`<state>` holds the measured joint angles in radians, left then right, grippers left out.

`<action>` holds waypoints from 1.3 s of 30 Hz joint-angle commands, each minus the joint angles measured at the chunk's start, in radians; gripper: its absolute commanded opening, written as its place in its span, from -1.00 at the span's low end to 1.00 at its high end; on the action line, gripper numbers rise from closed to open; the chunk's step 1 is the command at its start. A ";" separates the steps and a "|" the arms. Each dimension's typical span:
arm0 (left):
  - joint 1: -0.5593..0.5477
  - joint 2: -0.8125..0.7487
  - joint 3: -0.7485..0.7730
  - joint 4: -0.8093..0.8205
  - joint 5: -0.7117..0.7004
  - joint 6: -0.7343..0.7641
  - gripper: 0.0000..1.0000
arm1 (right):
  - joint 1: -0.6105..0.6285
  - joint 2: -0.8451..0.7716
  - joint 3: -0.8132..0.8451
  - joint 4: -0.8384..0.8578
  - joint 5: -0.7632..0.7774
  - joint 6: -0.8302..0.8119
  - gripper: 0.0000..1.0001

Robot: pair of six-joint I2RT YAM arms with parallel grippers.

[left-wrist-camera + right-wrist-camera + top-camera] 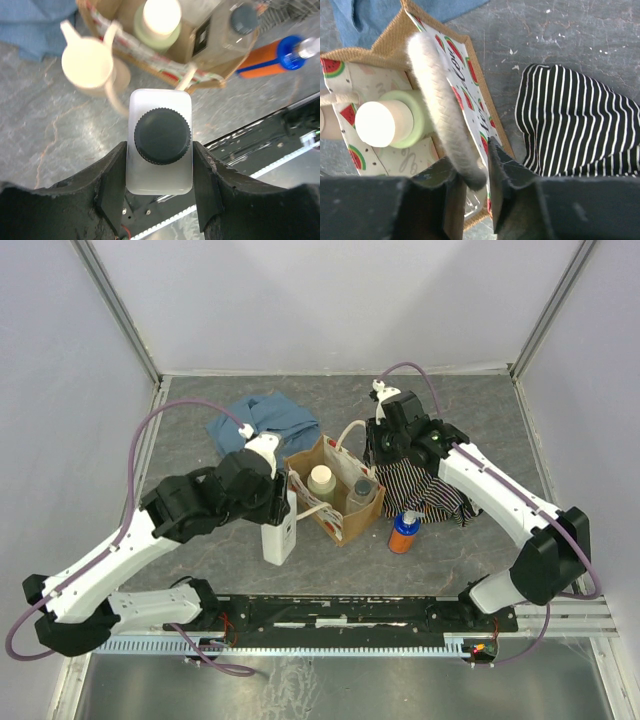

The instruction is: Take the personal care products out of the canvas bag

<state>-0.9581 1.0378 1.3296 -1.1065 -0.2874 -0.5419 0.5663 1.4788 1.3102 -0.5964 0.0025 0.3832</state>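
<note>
Now | left jaws clamped on white bottle (161, 137) | right jaws letting go of rope handle (437, 95) of canvas bag (466, 75)

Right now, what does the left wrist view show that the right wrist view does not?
Only left wrist: the left claw gripping a white bottle with a dark cap, a blue-and-orange bottle standing on the table, and a grey-capped bottle inside the canvas bag. Only right wrist: a rope handle between the right claw's fingers. Both: the canvas bag, the beige bottle standing in it, the blue cloth, and the striped cloth.
</note>
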 commanded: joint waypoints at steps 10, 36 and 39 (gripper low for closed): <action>-0.003 -0.190 -0.351 0.444 -0.144 -0.084 -0.33 | -0.006 -0.140 0.079 -0.138 0.042 -0.066 0.15; -0.004 -0.266 -0.446 0.479 -0.312 -0.118 0.55 | -0.006 -0.124 0.051 -0.112 -0.002 -0.049 0.16; -0.002 -0.285 -0.422 0.473 -0.294 -0.124 0.59 | -0.005 -0.125 0.049 -0.118 -0.005 -0.050 0.16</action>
<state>-0.9577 0.7761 0.8516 -0.6708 -0.5667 -0.6224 0.5663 1.3628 1.3556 -0.7345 0.0036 0.3355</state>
